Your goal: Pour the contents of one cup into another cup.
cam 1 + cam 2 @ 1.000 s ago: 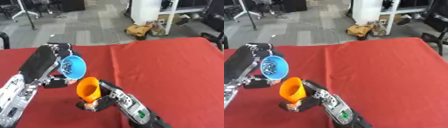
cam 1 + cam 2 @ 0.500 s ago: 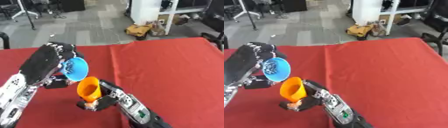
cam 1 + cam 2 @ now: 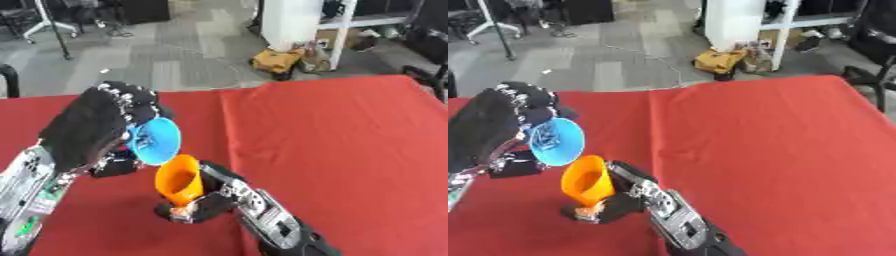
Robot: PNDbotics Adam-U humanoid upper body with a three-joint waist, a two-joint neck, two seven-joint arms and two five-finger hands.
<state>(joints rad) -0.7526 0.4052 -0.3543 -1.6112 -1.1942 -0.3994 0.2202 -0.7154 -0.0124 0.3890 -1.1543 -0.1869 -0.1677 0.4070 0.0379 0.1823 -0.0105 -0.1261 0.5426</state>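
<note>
Nearest, the right hand (image 3: 203, 204) has its fingers curled round the base of a tapered orange plastic cup (image 3: 179, 182) held upright above the red cloth-covered table (image 3: 332, 135). Just beyond and to the left, the left hand (image 3: 96, 130) wraps a round blue plastic cup (image 3: 155, 141), tipped sideways, its rim just above the orange cup's mouth.
</note>
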